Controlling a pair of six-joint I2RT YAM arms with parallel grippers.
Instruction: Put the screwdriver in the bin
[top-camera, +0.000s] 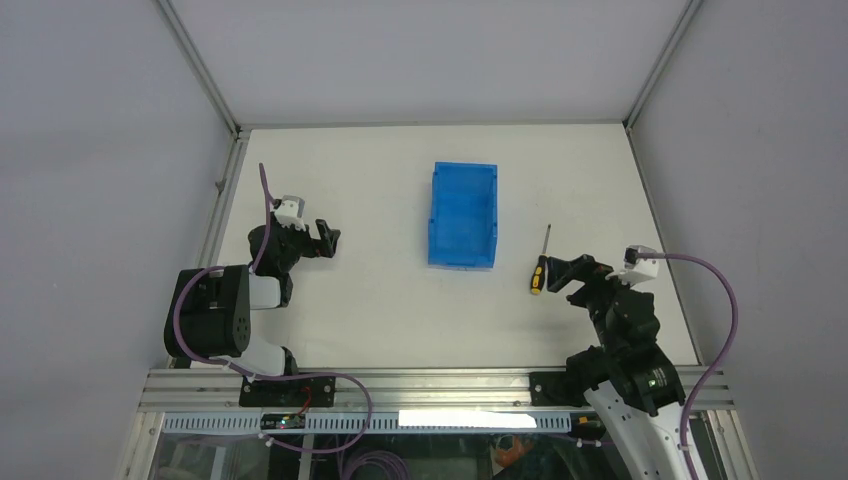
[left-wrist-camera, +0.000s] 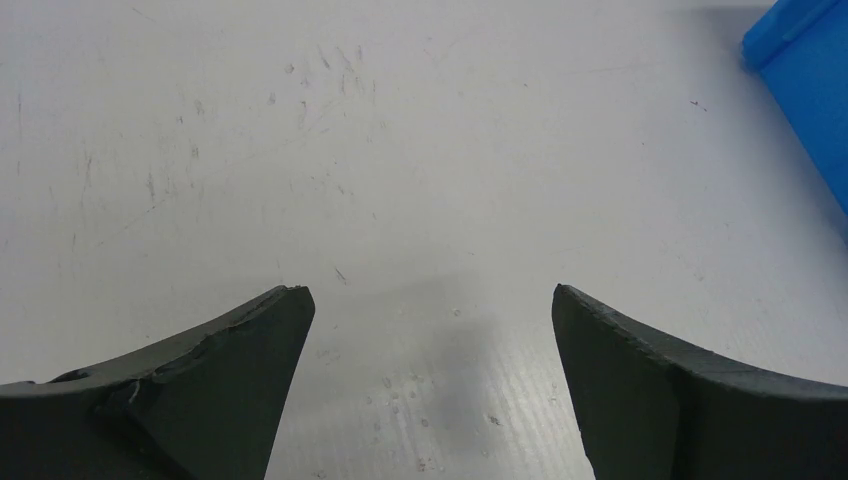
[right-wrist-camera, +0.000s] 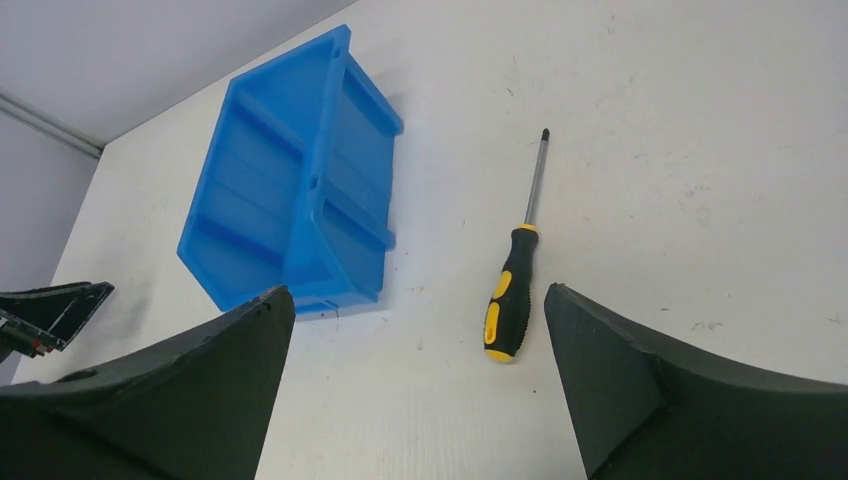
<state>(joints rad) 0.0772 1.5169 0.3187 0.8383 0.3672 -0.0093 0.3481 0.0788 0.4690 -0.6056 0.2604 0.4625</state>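
The screwdriver (top-camera: 541, 264), black-and-yellow handle and thin dark shaft, lies flat on the white table to the right of the blue bin (top-camera: 463, 214), shaft pointing away. In the right wrist view the screwdriver (right-wrist-camera: 512, 292) lies just ahead of the fingers, nearer the right finger, with the bin (right-wrist-camera: 290, 180) to its left. My right gripper (top-camera: 563, 272) is open and empty, just right of the handle; it also shows in its own wrist view (right-wrist-camera: 420, 300). My left gripper (top-camera: 328, 238) is open and empty at the left, far from both; it also shows in its own view (left-wrist-camera: 432, 300).
The bin's corner (left-wrist-camera: 805, 70) shows at the top right of the left wrist view. Grey enclosure walls with metal frame posts (top-camera: 200, 65) surround the table. The left gripper's tip (right-wrist-camera: 50, 310) shows at the left edge of the right wrist view.
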